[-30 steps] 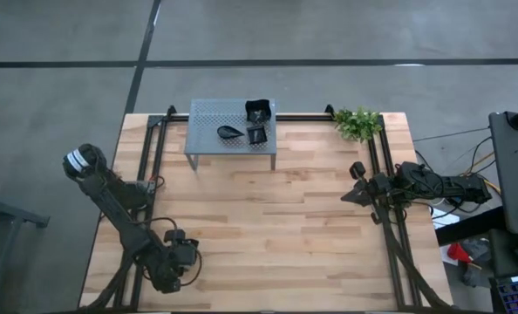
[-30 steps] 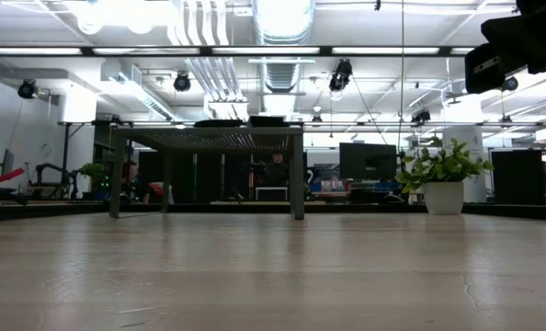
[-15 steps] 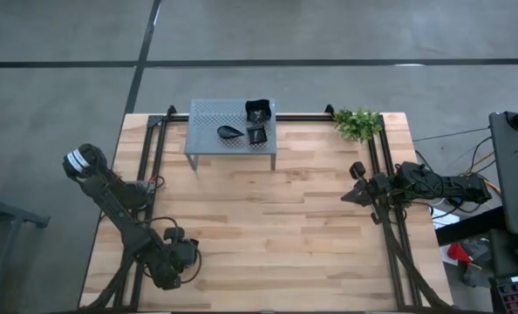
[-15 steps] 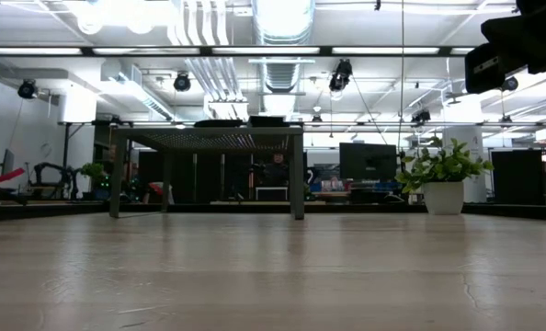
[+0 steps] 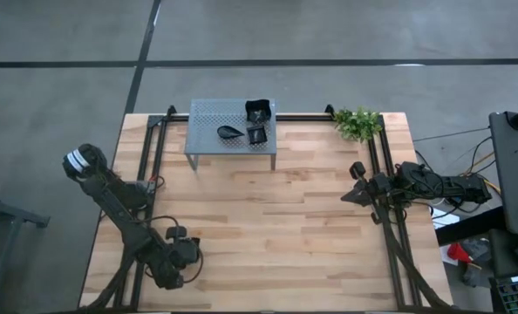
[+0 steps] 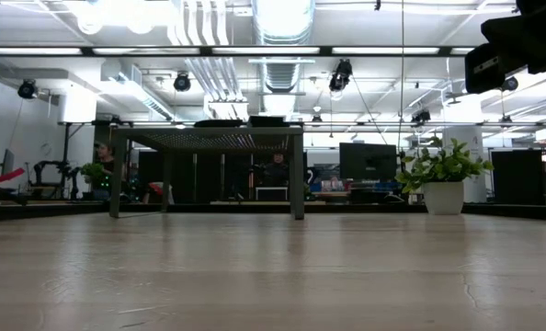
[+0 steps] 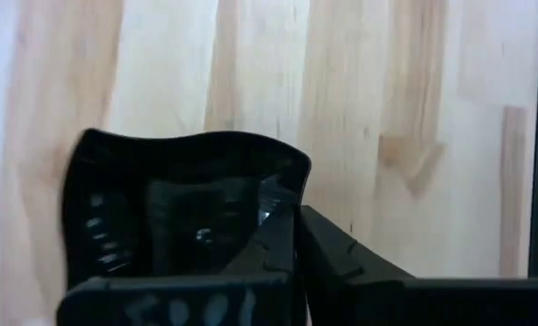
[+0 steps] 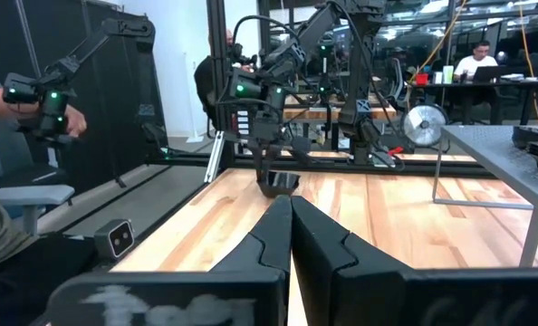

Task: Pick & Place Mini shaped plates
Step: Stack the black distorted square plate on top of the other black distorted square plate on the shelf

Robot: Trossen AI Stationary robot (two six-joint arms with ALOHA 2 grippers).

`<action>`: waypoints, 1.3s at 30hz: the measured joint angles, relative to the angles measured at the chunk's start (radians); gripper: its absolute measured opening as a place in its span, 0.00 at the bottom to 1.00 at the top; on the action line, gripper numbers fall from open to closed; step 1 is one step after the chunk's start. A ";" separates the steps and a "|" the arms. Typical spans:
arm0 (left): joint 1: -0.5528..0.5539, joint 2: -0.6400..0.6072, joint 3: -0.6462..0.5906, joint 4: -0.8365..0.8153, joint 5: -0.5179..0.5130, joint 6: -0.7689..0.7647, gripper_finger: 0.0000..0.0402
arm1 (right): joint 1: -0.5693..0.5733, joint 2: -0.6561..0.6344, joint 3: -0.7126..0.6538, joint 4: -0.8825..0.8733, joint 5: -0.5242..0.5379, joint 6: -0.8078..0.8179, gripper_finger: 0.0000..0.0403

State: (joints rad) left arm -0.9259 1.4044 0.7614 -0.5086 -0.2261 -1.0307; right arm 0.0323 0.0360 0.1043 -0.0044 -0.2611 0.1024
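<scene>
The left gripper (image 5: 179, 258), at the near-left of the table, was partly open a sec ago and is now closing on a small black wavy-rimmed square plate (image 7: 174, 213); its fingers are pinching the rim, so the pick is prob. starting. Right gripper (image 8: 292, 213), shut & empty, is waiting mid-right. Other black mini plates (image 5: 246, 124) are lying on the grey perforated metal shelf (image 5: 208, 112), far centre.

Three black mini plates are sitting on the shelf (image 5: 207, 118): a leaf plate (image 5: 230, 133), a small square plate (image 5: 257, 134) and a larger wavy plate (image 5: 258, 111). A fourth wavy-rimmed plate (image 7: 174, 213) is sitting pinched at its rim by the left gripper (image 7: 294, 237), near the table's front left
</scene>
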 joint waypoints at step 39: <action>0.787 -0.001 0.485 -0.026 -0.755 1.313 0.00 | 0.000 0.000 0.000 0.000 0.000 0.001 0.02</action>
State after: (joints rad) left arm -0.1391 1.4036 1.2462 -0.5344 -0.9811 0.2828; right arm 0.0326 0.0360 0.1043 -0.0043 -0.2611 0.1035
